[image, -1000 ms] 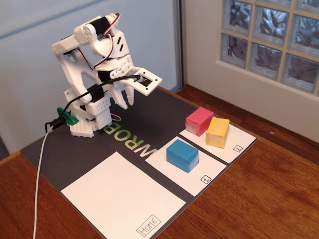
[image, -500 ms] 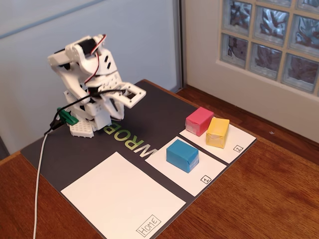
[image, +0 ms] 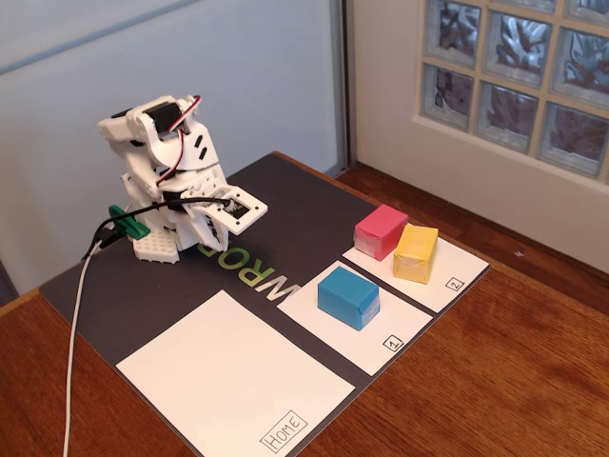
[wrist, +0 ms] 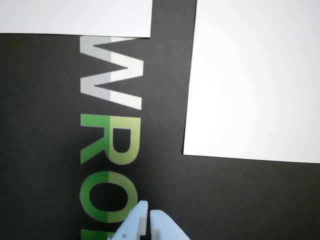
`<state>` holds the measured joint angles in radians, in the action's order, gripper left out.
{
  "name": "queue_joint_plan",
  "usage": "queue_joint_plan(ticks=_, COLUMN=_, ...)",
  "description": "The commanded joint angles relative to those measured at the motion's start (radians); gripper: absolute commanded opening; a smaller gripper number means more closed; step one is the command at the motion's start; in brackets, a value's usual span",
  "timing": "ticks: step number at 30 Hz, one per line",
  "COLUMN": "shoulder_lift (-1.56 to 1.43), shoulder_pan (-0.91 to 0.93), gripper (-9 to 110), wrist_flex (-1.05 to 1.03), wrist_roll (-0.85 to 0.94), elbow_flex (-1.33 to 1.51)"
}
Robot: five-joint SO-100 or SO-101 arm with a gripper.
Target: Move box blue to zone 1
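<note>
hand (wrist: 149, 215): empty, the two pale tips pressed together with only a hairline seam between them – closed on nothing. In the wrist view they enter from the bottom edge, right over the green lettering.
hand, fixed view (image: 211, 234): tucked low under the folded arm, pointing down at the mat, close to the base; the tips themselves are hard to make out here.
arm (image: 166, 162): white, folded up at the far left of the mat, red and black wires on top, a black cable (image: 78, 314) trailing off to the lower left.
mat (image: 285, 205): dark grey, printed letters in white and green (wrist: 107, 150), lying on the wooden surface (image: 514, 371).
blue box (image: 347, 297): sits flat on the panel marked 1 (image: 385, 328), near its far end, well apart from the hand – not touched by anything.
panel marked 1, label: small boxed "1" (image: 393, 342) at the near right corner.
pink box (image: 381, 231): on the panel marked 2 (image: 452, 267), far end.
yellow box (image: 416, 253): same panel, just beside the pink one, appears to touch it.
Home panel (image: 233, 381): biggest white sheet, nearest the camera, nothing on it.
background: glass-block window (image: 514, 76) upper right, pale wall behind the arm.
</note>
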<state>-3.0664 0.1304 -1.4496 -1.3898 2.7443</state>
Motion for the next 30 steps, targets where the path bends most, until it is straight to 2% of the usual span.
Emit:
queue_joint_plan(ticks=1, shoulder_lift=-0.005, shoulder_pan=0.005, gripper=0, wrist_flex=0.023, wrist_roll=0.012, elbow_flex=0.029)
queue_joint_plan(ticks=7, shoulder_lift=-0.032, shoulder_pan=0.012, gripper=0, wrist_flex=0.077, wrist_roll=0.043, elbow_flex=0.12)
queue_joint_plan(ticks=12, shoulder_lift=-0.258, shoulder_pan=0.0, gripper=0, wrist_flex=0.032, wrist_roll=-0.009, elbow_flex=0.245)
queue_joint_plan(ticks=19, shoulder_lift=-0.272, shoulder_pan=-0.011, gripper=0, wrist_flex=-0.003, wrist_roll=-0.103, elbow_flex=0.29)
queue_joint_plan(ticks=30, shoulder_lift=-0.272, shoulder_pan=0.0, gripper=0, wrist_flex=-0.005, wrist_roll=-0.114, elbow_flex=0.293)
